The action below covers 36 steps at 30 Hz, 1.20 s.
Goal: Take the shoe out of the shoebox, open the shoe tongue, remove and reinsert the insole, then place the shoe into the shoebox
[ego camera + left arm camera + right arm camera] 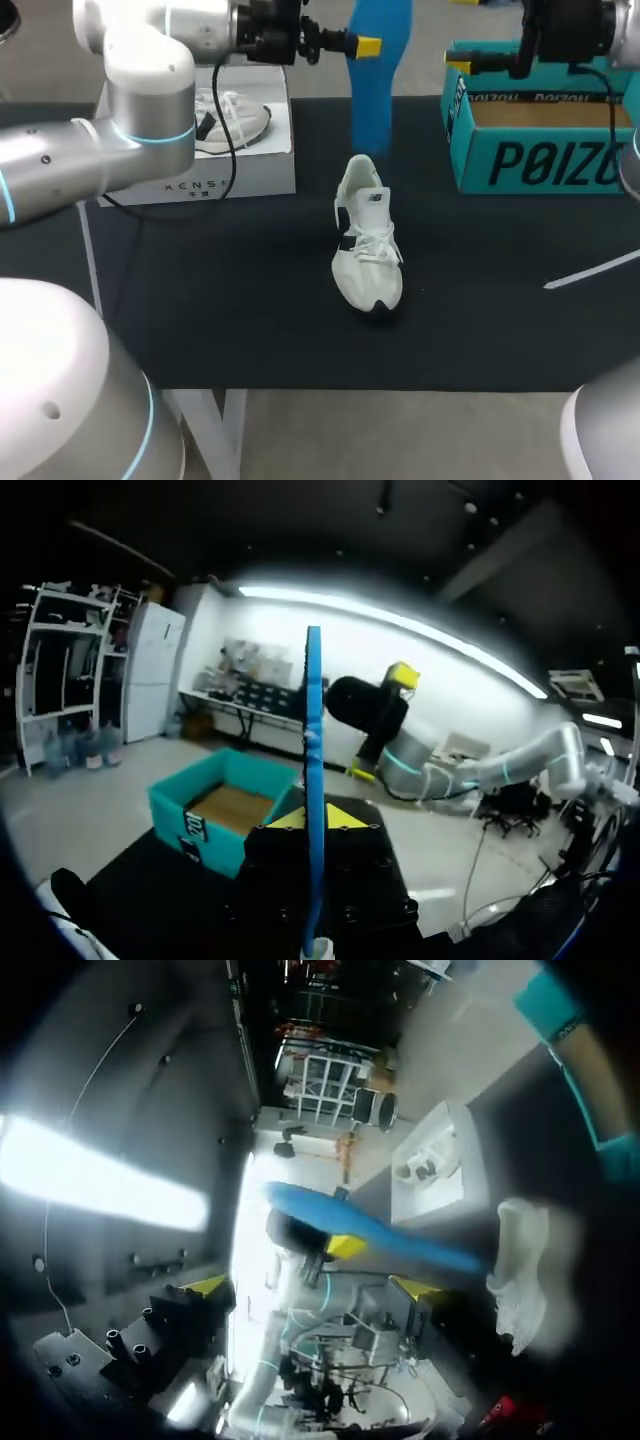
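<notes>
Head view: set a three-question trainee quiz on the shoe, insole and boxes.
1. True or false: the shoe stands on the table, outside the teal box.
2. Which holds the insole: A, left gripper, or B, right gripper?
3. What lies in the white box?
Key: 1 true; 2 A; 3 a second shoe.

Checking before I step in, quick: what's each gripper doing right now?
Left gripper: closed on the blue insole.
Right gripper: open, holding nothing.
</notes>
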### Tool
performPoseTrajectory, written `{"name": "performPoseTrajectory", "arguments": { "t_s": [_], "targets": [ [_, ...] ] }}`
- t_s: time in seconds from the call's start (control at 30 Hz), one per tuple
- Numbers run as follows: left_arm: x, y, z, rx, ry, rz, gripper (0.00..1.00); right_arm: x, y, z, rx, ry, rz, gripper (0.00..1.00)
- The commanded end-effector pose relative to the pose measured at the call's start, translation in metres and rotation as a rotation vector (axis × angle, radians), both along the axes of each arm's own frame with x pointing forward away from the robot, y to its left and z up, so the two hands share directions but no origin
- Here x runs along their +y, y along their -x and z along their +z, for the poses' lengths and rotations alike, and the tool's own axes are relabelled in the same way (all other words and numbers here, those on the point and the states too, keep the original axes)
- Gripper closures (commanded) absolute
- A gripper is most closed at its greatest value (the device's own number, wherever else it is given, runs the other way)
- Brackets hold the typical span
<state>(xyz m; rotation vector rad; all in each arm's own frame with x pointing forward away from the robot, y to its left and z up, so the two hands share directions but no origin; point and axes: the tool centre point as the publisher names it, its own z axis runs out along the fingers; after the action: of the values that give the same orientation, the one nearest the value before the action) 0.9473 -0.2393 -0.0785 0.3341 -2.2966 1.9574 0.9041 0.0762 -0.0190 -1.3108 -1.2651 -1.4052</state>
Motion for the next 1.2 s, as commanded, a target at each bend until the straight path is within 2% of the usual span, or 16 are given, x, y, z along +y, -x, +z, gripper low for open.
{"name": "performPoseTrajectory", "arguments": {
  "t_s": [0.03,0.3,0.37,0.43,0.47,0.5,0.93,1.0,1.03,1.07,1.1,1.13,1.2],
  "targets": [
    [0.001,0.007,-0.001,-0.392,-0.027,0.052,1.00,0.003,0.000,-0.004,-0.031,-0.187,0.018,0.00],
    [0.001,0.007,-0.001,-0.392,-0.027,0.052,1.00,0.000,0.002,-0.003,-0.029,-0.172,0.015,0.00],
    [0.003,0.002,-0.004,-0.548,-0.094,0.063,1.00,-0.001,0.002,-0.003,-0.024,-0.165,0.016,0.00],
    [0.004,0.002,-0.004,-0.595,-0.064,0.019,1.00,-0.001,0.003,-0.003,-0.022,-0.161,0.017,0.00],
    [0.004,0.001,-0.005,-0.701,-0.146,0.013,1.00,-0.001,0.003,-0.004,-0.020,-0.159,0.018,0.00],
    [0.004,0.002,-0.005,-0.726,-0.144,0.016,1.00,-0.001,0.004,-0.004,-0.020,-0.158,0.018,0.00],
    [0.003,0.003,-0.002,-0.738,-0.145,0.035,1.00,-0.001,0.006,-0.005,-0.012,-0.150,0.021,0.00],
    [0.006,0.001,-0.001,-0.919,-0.169,-0.052,1.00,-0.001,0.006,-0.005,-0.004,-0.150,0.028,0.00],
    [0.008,0.001,0.001,-0.934,-0.129,-0.062,1.00,-0.002,0.006,-0.004,0.015,-0.156,0.030,0.00],
    [0.008,0.000,0.004,-1.079,-0.172,-0.078,1.00,-0.002,0.006,-0.004,0.040,-0.160,0.029,0.00],
    [0.008,0.000,0.004,-1.135,-0.188,-0.098,1.00,-0.003,0.006,-0.004,0.063,-0.158,0.029,0.00],
    [0.006,0.003,0.009,-1.208,-0.145,-0.111,1.00,-0.005,0.006,-0.005,0.087,-0.157,0.027,0.00],
    [0.004,0.007,0.014,-1.363,-0.191,-0.126,1.00,-0.007,0.007,-0.005,0.101,-0.160,0.027,0.00]
  ]
}}
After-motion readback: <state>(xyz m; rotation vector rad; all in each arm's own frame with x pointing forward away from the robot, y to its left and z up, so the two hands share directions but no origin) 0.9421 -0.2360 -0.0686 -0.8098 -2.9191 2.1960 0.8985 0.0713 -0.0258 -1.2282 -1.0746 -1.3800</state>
